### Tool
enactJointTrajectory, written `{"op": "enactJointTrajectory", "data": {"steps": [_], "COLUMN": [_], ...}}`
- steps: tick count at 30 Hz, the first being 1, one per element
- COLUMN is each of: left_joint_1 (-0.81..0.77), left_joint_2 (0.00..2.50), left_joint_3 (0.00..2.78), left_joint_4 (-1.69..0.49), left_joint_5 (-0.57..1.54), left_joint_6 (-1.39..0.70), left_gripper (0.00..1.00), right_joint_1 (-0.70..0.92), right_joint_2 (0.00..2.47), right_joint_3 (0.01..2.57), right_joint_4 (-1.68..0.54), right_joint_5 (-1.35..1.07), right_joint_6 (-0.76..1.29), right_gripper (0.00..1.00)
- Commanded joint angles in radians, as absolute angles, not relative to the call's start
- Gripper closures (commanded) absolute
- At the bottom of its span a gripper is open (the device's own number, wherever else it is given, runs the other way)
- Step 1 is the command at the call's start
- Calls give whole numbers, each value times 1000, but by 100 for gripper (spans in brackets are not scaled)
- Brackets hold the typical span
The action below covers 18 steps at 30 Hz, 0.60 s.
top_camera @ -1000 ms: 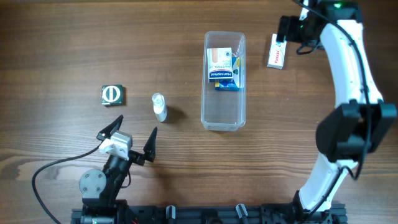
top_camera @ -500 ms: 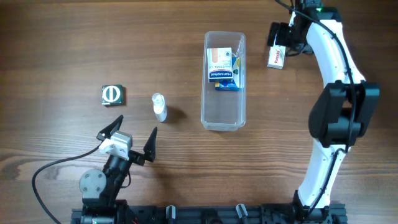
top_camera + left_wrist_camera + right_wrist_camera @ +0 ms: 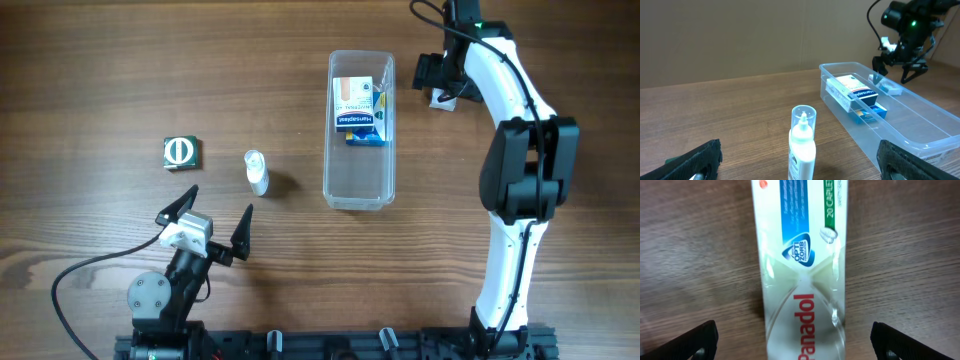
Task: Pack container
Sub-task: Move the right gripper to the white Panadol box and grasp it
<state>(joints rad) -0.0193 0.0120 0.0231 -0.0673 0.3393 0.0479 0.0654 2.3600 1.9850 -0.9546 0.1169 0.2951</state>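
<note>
The clear plastic container (image 3: 359,180) lies in the middle of the table and holds a white and blue box (image 3: 358,105) at its far end; it also shows in the left wrist view (image 3: 920,130). My right gripper (image 3: 440,84) is open, right above a white Panadol box (image 3: 802,270) lying flat on the table to the right of the container, with a finger on each side of it. My left gripper (image 3: 205,225) is open and empty at the near left. A white bottle (image 3: 257,172) stands in front of it, also seen in the left wrist view (image 3: 802,145).
A small dark green box with a white circle (image 3: 182,152) lies at the left of the table. The right arm (image 3: 520,180) stretches along the table's right side. A black cable (image 3: 80,275) runs at the near left.
My right gripper has moved left and come over the Panadol box, which now shows only partly from above. The left arm has not moved.
</note>
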Motion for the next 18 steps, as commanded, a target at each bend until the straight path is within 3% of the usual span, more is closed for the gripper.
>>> {"op": "enactJointTrajectory", "data": {"steps": [1,18], "left_joint_1": [-12,-12], "left_joint_2": [3,3], "left_joint_3": [16,16], "left_joint_4": [-67,-67], "left_joint_5": [344,344], "left_joint_6": [64,64], "left_gripper": [0,0], "right_joint_1": [62,38], "right_joint_2": [2383,2385], "right_joint_3": [1987,1987], "right_joint_4": [-926,-882], "right_joint_5": [142,152], "right_joint_6": [317,287], "right_gripper": [1,1]}}
